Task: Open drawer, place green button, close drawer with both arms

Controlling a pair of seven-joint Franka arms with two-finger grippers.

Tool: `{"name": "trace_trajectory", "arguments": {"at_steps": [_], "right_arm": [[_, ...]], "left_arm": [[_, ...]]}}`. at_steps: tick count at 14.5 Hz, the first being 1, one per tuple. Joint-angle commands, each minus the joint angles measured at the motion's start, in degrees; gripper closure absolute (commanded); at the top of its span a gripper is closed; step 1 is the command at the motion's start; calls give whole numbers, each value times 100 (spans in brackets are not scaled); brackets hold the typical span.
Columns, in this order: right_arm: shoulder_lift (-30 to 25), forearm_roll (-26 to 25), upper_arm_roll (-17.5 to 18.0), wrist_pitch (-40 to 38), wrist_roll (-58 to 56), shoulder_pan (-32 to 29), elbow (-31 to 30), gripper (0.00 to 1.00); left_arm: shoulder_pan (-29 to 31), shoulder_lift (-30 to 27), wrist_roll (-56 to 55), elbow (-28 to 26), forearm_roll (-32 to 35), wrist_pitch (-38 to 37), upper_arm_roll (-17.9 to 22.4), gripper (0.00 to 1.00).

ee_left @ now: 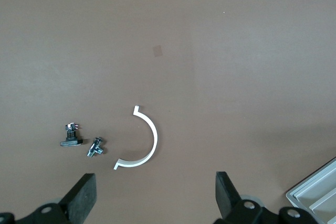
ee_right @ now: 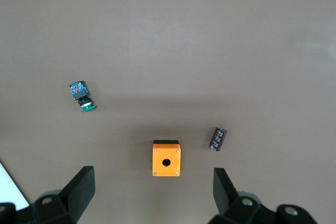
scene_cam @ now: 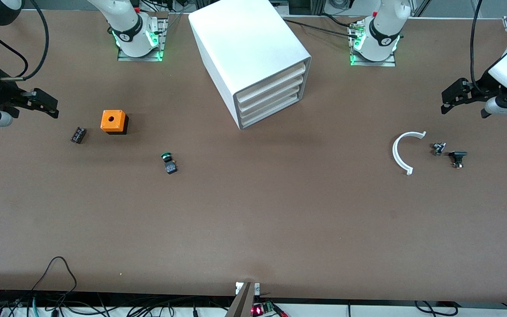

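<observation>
The white cabinet [scene_cam: 253, 53] stands mid-table between the arm bases. Its lowest drawer [scene_cam: 273, 113] is shut, like those above it. The button [scene_cam: 168, 162], with a green cap and a dark body, lies on its side on the table. It is nearer the front camera than the cabinet, toward the right arm's end, and shows in the right wrist view [ee_right: 81, 97]. My right gripper [scene_cam: 53, 108] [ee_right: 152, 190] hangs open and empty above the table by the orange cube. My left gripper [scene_cam: 445, 102] [ee_left: 155, 198] hangs open and empty over the left arm's end.
An orange cube with a hole [scene_cam: 113, 121] [ee_right: 166, 158] and a small black ribbed part [scene_cam: 78, 134] [ee_right: 218, 139] lie near the right gripper. A white curved strip [scene_cam: 398, 154] [ee_left: 149, 140] and two small metal parts [scene_cam: 438, 148] [scene_cam: 457, 157] lie below the left gripper.
</observation>
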Motion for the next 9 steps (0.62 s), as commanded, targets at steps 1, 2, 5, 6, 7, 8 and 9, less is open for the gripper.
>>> {"name": "trace_trajectory", "arguments": {"at_steps": [1, 2, 5, 6, 7, 8, 9], "right_arm": [[-105, 110, -72, -37, -124, 31, -74, 0], [-105, 110, -72, -37, -124, 31, -74, 0], [-113, 110, -63, -46, -124, 31, -82, 0], [-113, 101, -63, -46, -124, 31, -74, 0], [-113, 110, -63, -46, -124, 31, -82, 0], [-105, 110, -63, -46, -124, 31, -82, 0], [-105, 110, -63, -46, -124, 31, -74, 0]], "left_arm": [[-10, 51, 89, 162, 143, -82, -24, 0], [-10, 77, 55, 197, 108, -82, 19, 0], [-10, 77, 46, 197, 99, -90, 28, 0], [-10, 85, 54, 197, 99, -73, 28, 0], [-1, 94, 46, 197, 91, -47, 28, 0], [-1, 129, 72, 197, 90, -20, 37, 0], [-18, 199, 89, 241, 108, -3, 28, 0]]}}
